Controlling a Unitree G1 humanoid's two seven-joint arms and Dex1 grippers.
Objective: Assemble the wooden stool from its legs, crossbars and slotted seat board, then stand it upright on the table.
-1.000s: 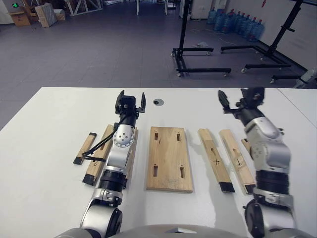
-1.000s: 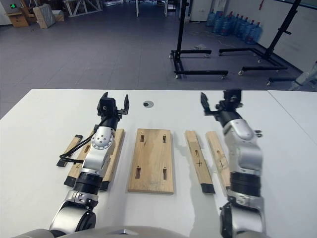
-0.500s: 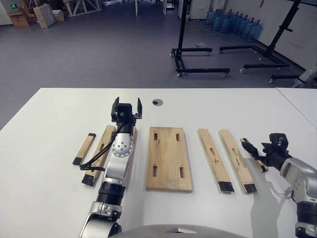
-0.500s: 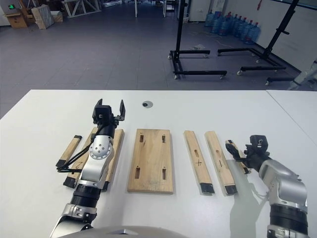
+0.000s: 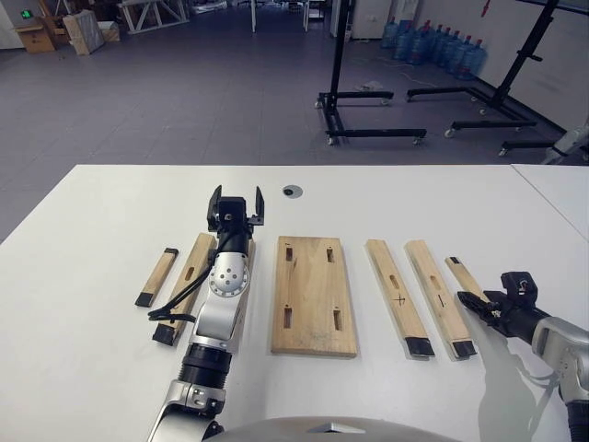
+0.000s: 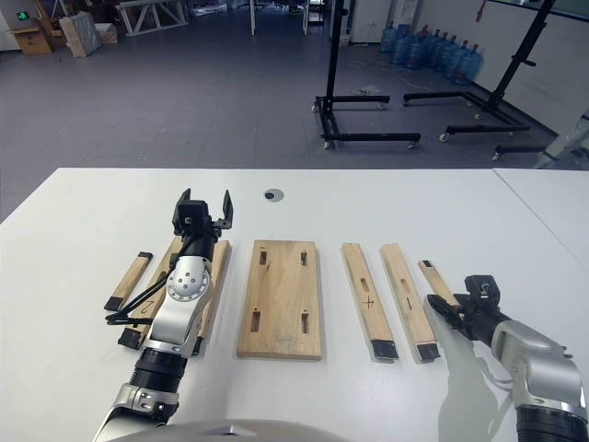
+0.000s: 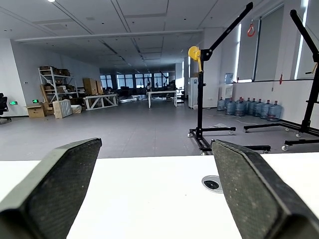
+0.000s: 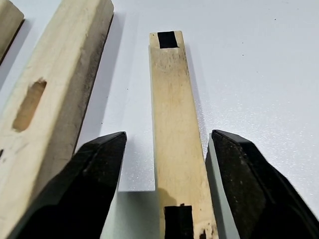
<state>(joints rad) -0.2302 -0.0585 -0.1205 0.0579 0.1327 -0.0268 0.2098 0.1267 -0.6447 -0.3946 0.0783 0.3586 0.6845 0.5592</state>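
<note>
My right fingers (image 8: 94, 174) are spread, straddling the near end of the short crossbar (image 8: 172, 99). Its long axis runs straight ahead toward the table's (image 8: 259, 59) far edge.

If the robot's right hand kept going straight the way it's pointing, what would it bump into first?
Probably the short wooden crossbar. The open right hand lines up along it, a finger on each side, so it would slide between them. Its height over the table is unclear.
</note>
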